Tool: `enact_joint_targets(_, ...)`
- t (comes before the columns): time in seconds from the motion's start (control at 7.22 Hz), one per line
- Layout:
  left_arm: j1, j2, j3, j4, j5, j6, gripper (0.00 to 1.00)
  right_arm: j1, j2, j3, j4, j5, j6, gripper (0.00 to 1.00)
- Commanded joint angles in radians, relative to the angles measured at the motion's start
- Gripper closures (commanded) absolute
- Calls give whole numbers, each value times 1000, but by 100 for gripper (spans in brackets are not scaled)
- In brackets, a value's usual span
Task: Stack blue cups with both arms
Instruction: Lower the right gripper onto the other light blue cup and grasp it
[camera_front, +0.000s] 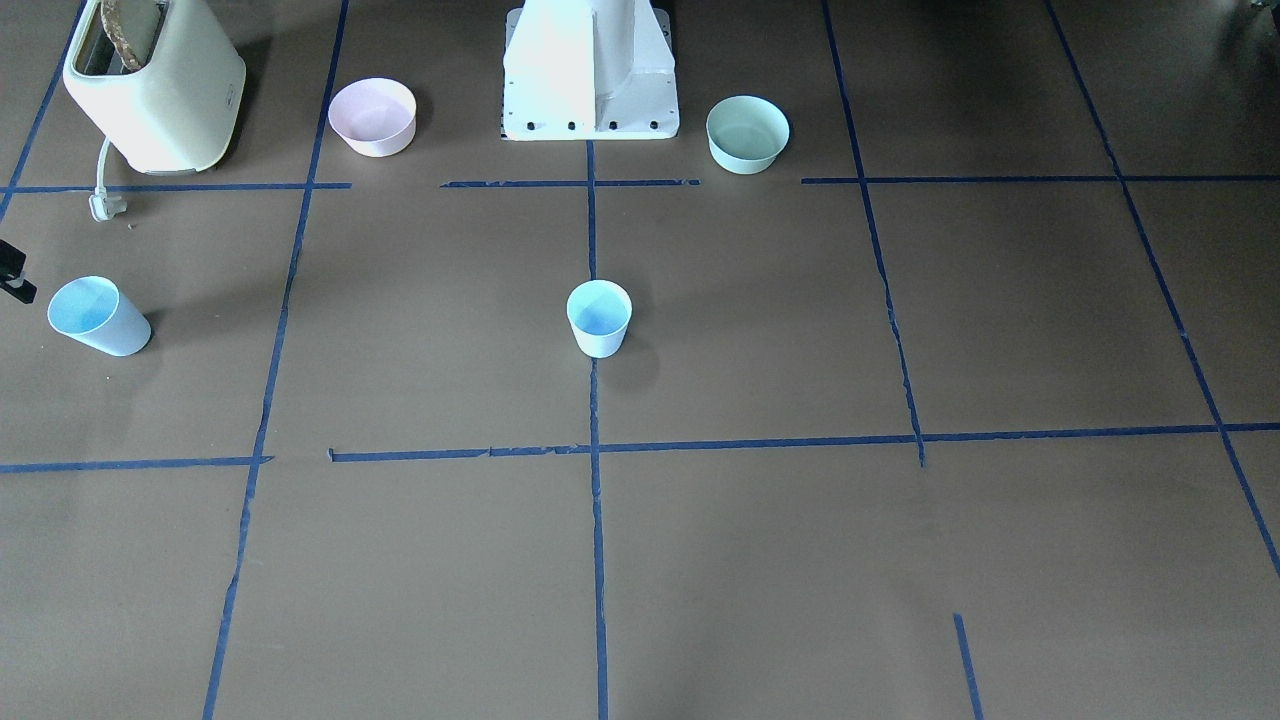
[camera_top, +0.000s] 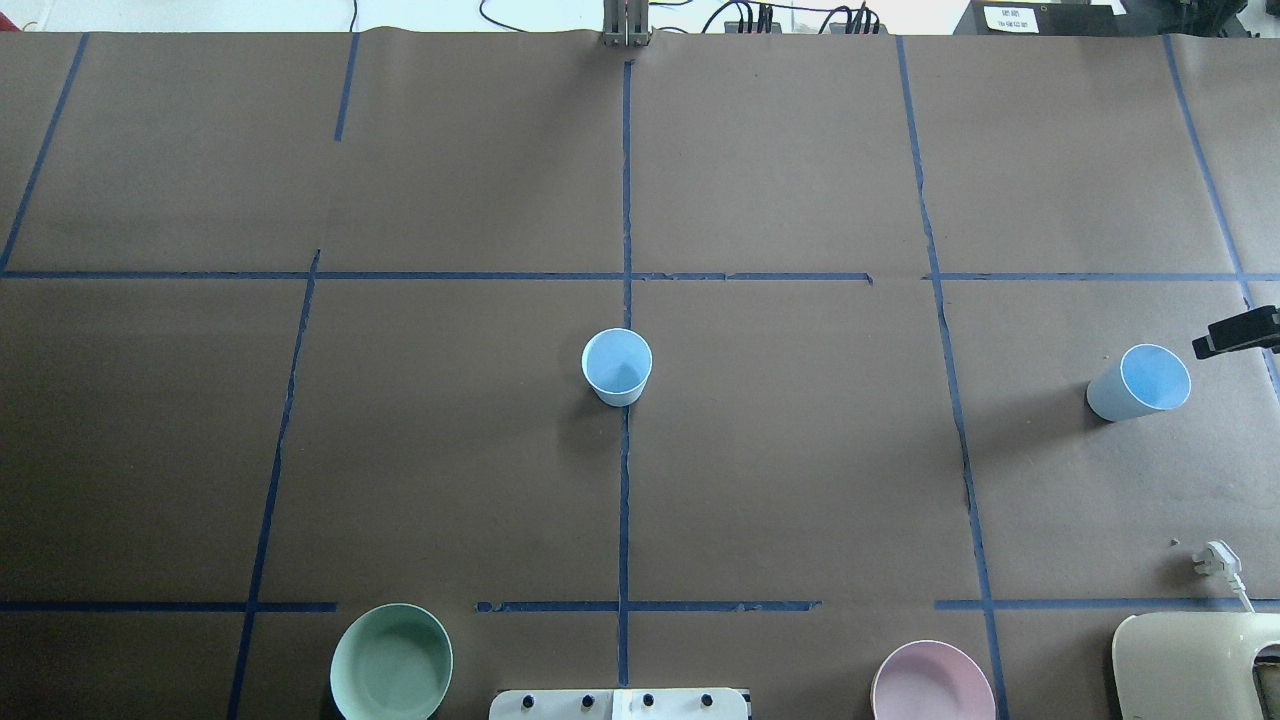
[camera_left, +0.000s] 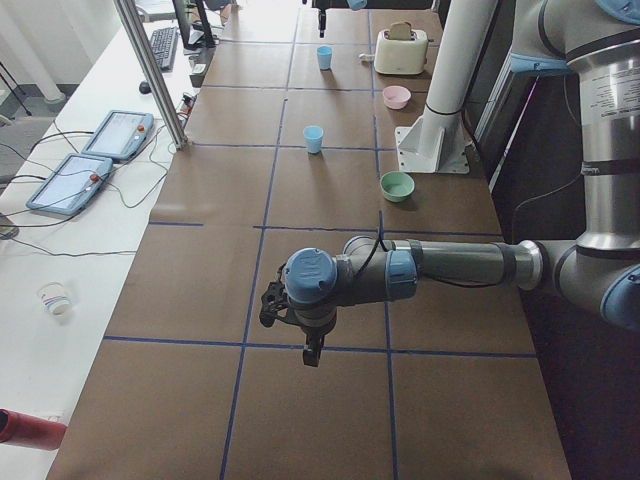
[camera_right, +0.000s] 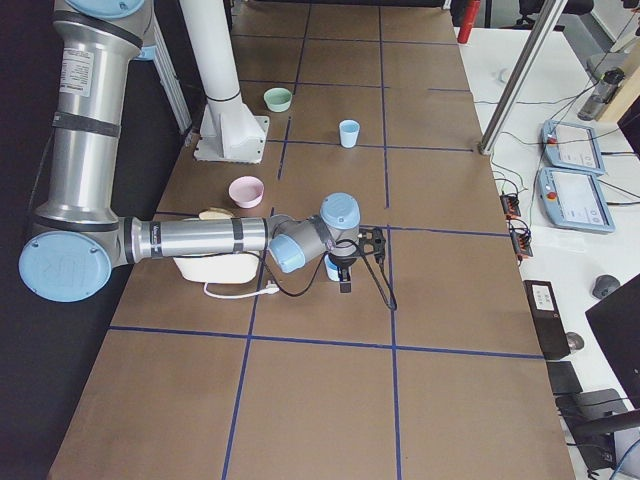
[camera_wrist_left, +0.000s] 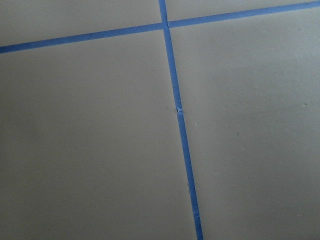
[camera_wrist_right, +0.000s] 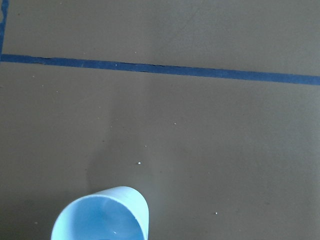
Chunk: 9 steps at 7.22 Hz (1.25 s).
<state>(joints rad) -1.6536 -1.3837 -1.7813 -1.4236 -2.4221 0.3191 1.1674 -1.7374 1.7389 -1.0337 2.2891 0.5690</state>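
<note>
At the far left end of the tabletop (camera_top: 450, 460) the left arm (camera_left: 450, 268) reaches out level over bare brown paper, its claw (camera_left: 312, 352) pointing down above a crossing of blue tape lines (camera_wrist_left: 175, 100); I cannot tell whether that claw is spread or pressed together. Further right, a mint-green bowl (camera_top: 391, 662) sits near the robot's edge, left of the white pedestal (camera_top: 620, 703). One blue cup (camera_top: 617, 366) stands upright in the middle of the tabletop, on the centre tape line, with nothing touching it. A pink bowl (camera_top: 932, 683) sits right of the pedestal. The second blue cup (camera_top: 1140, 383) stands upright well to the right, and the right claw (camera_top: 1236, 334) hangs just beside its rim on the far side; only a black tip shows, so I cannot tell how its fingers stand. A cream toaster (camera_top: 1195, 665) with its loose plug (camera_top: 1213, 558) sits in the near right corner
</note>
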Motion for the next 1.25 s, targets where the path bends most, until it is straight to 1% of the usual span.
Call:
enact_joint_targets(0.0,0,0,-3,-1,0,0,0,-61,-2,-28,83,-42,88,0)
enact_joint_targets(0.42,0,0,-3,0,0,0,0,-129,-2,-56,83,-79,88,0)
enact_joint_targets(0.55,0,0,-3,0,0,0,0,-150,1,-76,83,-98,88,17)
enact_joint_targets(0.69,0,0,-3,0,0,0,0,-152,9,-78,83,-99,88,68)
enact_joint_targets(0.83,0,0,-3,0,0,0,0,-152,9,-78,84,-97,88,98)
enact_joint_targets(1.11,0,0,-1,0,0,0,0,-150,10,-50,80,-83,94,100)
